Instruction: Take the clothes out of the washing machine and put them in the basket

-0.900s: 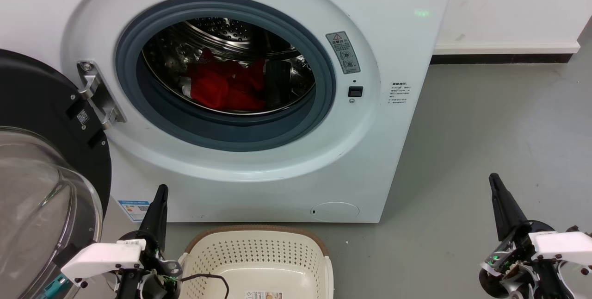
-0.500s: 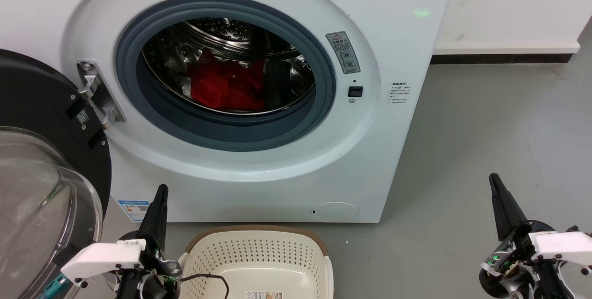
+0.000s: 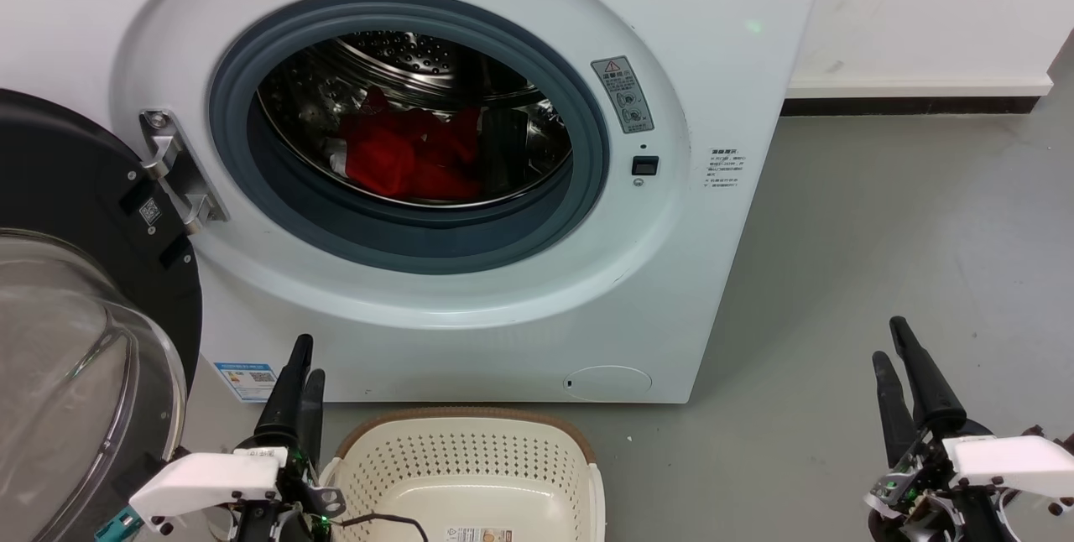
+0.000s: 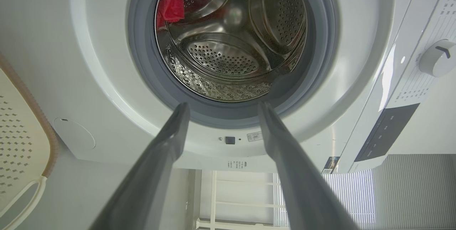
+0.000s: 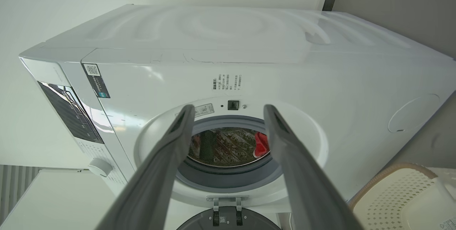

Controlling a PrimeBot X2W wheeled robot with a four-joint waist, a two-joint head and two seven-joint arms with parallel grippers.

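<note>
Our left pincer (image 3: 308, 357) is open, its two dark fingers a little apart. Our right pincer (image 3: 888, 339) is open too. The red clothes (image 3: 411, 156) lie in the drum of the washing machine (image 3: 713, 64), up ahead of both pincers and between them. The basket (image 3: 470, 450) sits on the floor just beside our left pincer, well apart from our right one.
</note>
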